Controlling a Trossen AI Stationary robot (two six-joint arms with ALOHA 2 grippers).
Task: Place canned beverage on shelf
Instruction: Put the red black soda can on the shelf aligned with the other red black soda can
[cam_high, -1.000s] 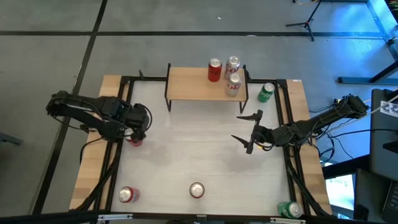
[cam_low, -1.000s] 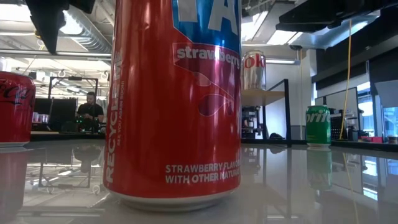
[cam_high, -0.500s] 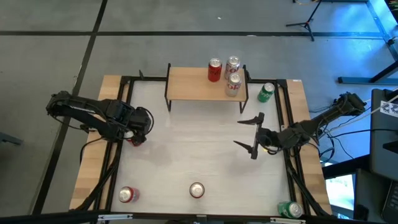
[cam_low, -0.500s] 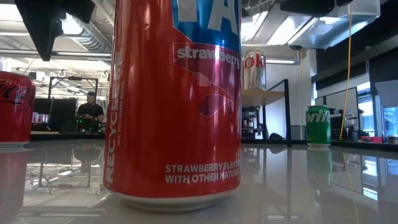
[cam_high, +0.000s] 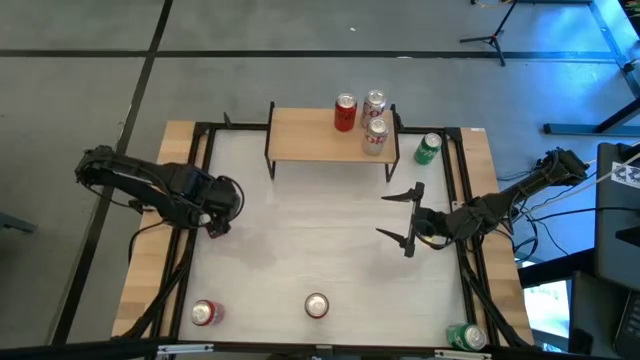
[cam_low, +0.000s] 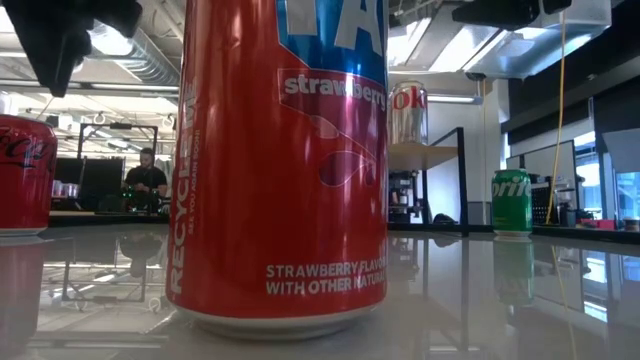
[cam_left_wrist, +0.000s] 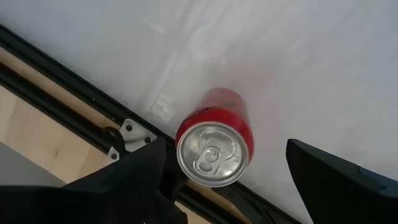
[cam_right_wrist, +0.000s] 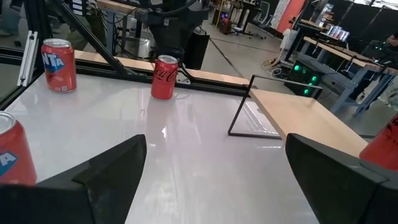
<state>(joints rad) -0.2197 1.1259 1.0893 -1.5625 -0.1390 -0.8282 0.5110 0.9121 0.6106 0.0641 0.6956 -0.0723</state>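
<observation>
1. The left gripper (cam_left_wrist: 227, 171) hangs right above a red can (cam_left_wrist: 215, 146) standing at the left edge of the tabletop (cam_high: 300, 240). Its fingers (cam_left_wrist: 339, 186) are spread wide, one on each side of the can's top, not touching it as far as can be seen.
2. The right gripper (cam_high: 405, 215) is over the right part of the tabletop, in front of the shelf (cam_high: 305, 135). Its fingers (cam_right_wrist: 339, 171) are wide apart and hold nothing.
3. Since a second ago, the left gripper has moved slightly and now covers almost all of the red can in the high view. The right gripper has shifted a little toward the near right. The cans have not moved.
4. On the shelf stand three cans: a red one (cam_high: 345, 112) and two silver ones (cam_high: 375, 137), grouped at its right end. A green can (cam_high: 428, 148) stands on the tabletop just right of the shelf.
5. Readable writing: the near can (cam_low: 285, 160) shows "strawberry", "STRAWBERRY FLAVO… WITH OTHER NATURA…" and "RECYCLE". The green can reads "Sprite". A silver shelf can shows "oke". The red can at the left gripper bears Coca-Cola script in the right wrist view.
</observation>
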